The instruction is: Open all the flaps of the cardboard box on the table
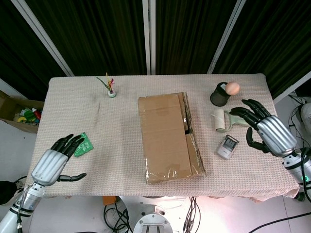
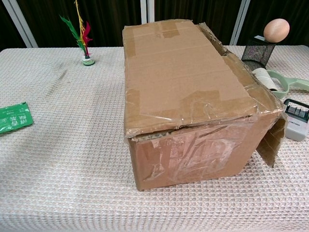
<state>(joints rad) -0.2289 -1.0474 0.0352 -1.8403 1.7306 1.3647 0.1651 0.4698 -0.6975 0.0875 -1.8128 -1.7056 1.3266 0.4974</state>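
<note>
The brown cardboard box [image 1: 163,138] stands mid-table, also seen close up in the chest view [image 2: 188,96]. Its wide left flap [image 1: 160,131] lies flat on top, taped down. The right flap [image 2: 270,141] hangs down against the box's right side, showing as a thin edge [image 1: 198,158] from above. My right hand [image 1: 269,132] hovers to the right of the box, apart from it, fingers spread and holding nothing. Near the table's front left corner, my left hand [image 1: 54,162] is open, far from the box. Neither hand shows in the chest view.
Right of the box lie a small grey device [image 1: 227,146], a roller with a pale green handle [image 1: 222,119] and a black mesh cup [image 1: 219,96] topped by an egg [image 1: 233,88]. A green packet [image 1: 82,144] lies by my left hand; a feather shuttlecock [image 1: 112,88] stands at the back.
</note>
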